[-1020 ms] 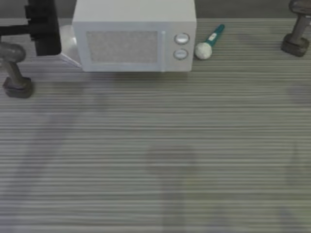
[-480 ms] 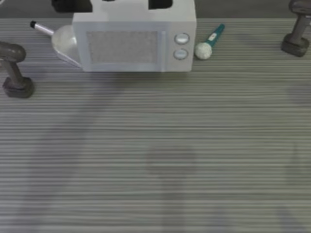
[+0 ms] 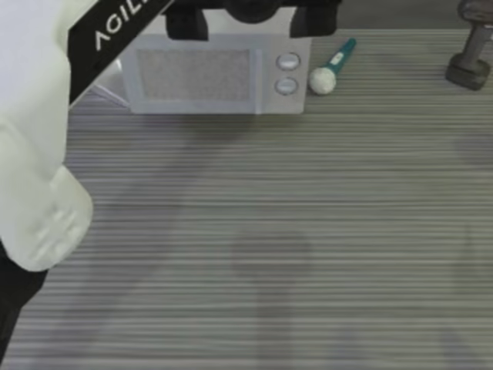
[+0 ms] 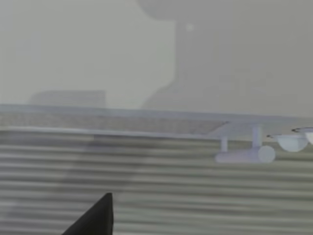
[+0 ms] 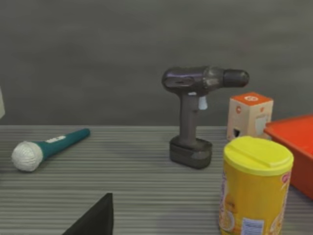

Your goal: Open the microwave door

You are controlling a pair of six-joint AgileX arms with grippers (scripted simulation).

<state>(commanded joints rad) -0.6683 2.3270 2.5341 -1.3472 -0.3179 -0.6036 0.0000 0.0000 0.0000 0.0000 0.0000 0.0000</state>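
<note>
Left gripper (image 3: 254,17) — black two-finger claw at the end of the white AgileX arm, up over the roof of the microwave at the top view's far edge. Two dark fingers (image 3: 187,23) stand well apart from each other, nothing between them; spread and empty. The arm sweeps in from the left and hides much of that side of the table.

Under it: the small white boxy toy-like microwave (image 3: 223,77), at the far side of the striped grey tabletop (image 3: 308,231), left of centre. Its flat white door with the grey speckled mesh window (image 3: 196,75) sits flush and closed; two round grey knobs (image 3: 287,62) on the panel to its right.

Handling, as a judgement: thin stiff panel, light, swings on a hinge. Smooth faces, likely slippery. The body looks light too (it may slide if tugged hard). The left wrist view shows a thin pale bar handle (image 4: 244,155) on two short posts, standing proud of a pale surface: the best place to hook or pinch.

Beside the knob panel: a teal-handled microphone with a white ball head (image 3: 331,68).

Right arm parked off the table's right; a dark finger tip shows in its wrist view, nothing held; looks empty.
</note>
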